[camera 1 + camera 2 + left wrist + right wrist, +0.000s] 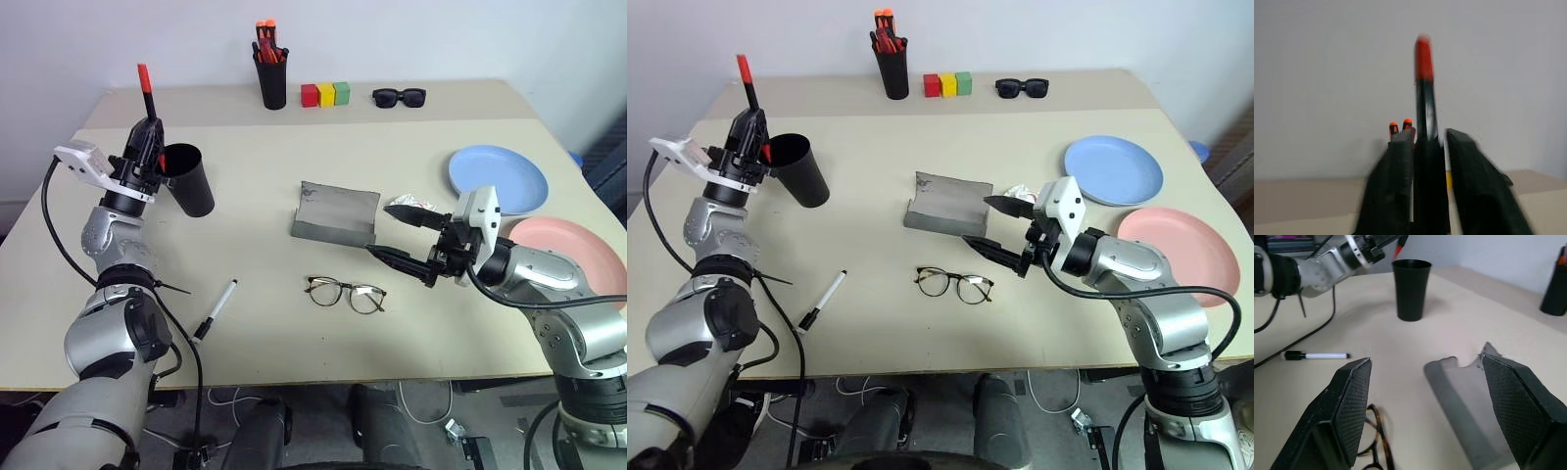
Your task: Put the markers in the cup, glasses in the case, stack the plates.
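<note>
Now my left fingers hold the red-capped slim marker upright, just left of the black tapered plastic cup's mouth; right fingers gape.

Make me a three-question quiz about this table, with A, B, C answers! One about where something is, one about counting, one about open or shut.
1. Where are the glasses?
A. In the case
B. On the table in front of the case
C. On the pink plate

2. How many little blocks sit at the back?
A. Three
B. Five
C. One

3. How is the case?
A. Shut
B. Open, with nothing in it
C. Open, with glasses inside

Answers:
1 B: the glasses lie on the table, apart from the case.
2 A: one red, one yellow, one green.
3 B: the case lies open and its grey inside is bare.
</note>
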`<state>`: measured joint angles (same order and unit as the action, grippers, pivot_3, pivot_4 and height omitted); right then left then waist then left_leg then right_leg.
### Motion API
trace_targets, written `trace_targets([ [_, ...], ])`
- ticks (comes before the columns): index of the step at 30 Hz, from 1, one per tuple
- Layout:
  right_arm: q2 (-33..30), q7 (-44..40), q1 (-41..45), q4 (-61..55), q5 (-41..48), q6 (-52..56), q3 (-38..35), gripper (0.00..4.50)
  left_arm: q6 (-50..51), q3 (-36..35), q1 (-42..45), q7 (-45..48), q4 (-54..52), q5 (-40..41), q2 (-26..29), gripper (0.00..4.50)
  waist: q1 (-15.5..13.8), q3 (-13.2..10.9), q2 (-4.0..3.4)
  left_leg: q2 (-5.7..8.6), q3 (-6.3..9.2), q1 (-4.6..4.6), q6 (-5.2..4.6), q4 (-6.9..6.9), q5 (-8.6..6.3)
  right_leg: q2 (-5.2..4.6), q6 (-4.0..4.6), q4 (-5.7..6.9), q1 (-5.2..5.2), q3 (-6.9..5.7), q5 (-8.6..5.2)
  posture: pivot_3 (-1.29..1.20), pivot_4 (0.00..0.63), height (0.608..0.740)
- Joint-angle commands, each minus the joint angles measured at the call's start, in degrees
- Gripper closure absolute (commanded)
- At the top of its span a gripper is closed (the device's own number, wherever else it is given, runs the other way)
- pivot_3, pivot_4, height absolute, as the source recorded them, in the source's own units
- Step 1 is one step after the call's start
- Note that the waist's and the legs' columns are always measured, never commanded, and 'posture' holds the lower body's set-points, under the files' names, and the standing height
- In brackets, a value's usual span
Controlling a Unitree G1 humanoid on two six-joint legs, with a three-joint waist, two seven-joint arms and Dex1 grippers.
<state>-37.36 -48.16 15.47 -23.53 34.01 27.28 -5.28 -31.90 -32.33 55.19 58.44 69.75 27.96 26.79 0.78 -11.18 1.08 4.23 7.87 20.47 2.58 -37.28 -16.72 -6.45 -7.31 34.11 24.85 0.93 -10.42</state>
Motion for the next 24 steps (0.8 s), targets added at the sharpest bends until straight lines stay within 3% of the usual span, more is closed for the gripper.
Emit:
trace_targets([
  [1, -0.5, 0.1, 0.3, -2.7, 0.8, -0.2, -1.2, 0.83, -1.2, 0.0, 1.6, -0.6, -0.1, -0.4, 1.2, 1.57, 0.0, 0.0, 0.00, 0.00, 0.00, 0.00, 0.00, 0.00, 0.00, 0.00, 0.00, 0.00, 0.00, 0.00, 0.00, 0.00, 0.150, 0.740],
  [4, -0.6, 0.1, 0.6, -2.7, 0.9, -0.1, -1.0, 0.83, -1.1, 0.0, 1.5, -0.7, 0.0, -0.6, 1.1, 0.03, -0.1, 0.0, 0.00, 0.00, 0.00, 0.01, 0.00, -0.01, 0.00, 0.00, 0.00, 0.00, 0.00, 0.00, 0.00, 0.00, 0.150, 0.740],
  [18, -0.4, 0.1, 0.9, -2.0, 0.3, -0.4, -0.7, 0.83, 0.4, 0.3, 1.2, 2.0, -2.1, -0.2, 0.9, 0.03, -0.1, 0.0, 0.00, 0.00, 0.00, 0.01, 0.00, 0.00, 0.00, 0.00, 0.00, 0.00, -0.01, 0.00, 0.00, 0.00, 0.150, 0.740],
  [21, -0.4, 0.1, 0.7, -2.0, 0.3, -0.4, -0.7, 0.83, 8.2, 1.9, 0.1, 7.9, -8.3, 1.9, 0.5, 0.03, -0.1, 0.0, 0.00, 0.00, 0.00, 0.01, 0.00, -0.01, 0.00, 0.00, 0.00, 0.00, -0.01, 0.00, 0.00, 0.00, 0.150, 0.740],
  [24, -0.5, 0.2, 0.3, -2.0, 0.1, -0.6, -1.0, 0.83, 24.8, 7.6, -6.8, 15.6, -25.7, 5.2, 1.9, 0.03, 0.2, 0.0, 0.00, 0.00, 0.00, 0.02, 0.00, 0.00, 0.00, 0.00, 0.00, 0.00, -0.01, 0.01, 0.00, 0.00, 0.150, 0.740],
])
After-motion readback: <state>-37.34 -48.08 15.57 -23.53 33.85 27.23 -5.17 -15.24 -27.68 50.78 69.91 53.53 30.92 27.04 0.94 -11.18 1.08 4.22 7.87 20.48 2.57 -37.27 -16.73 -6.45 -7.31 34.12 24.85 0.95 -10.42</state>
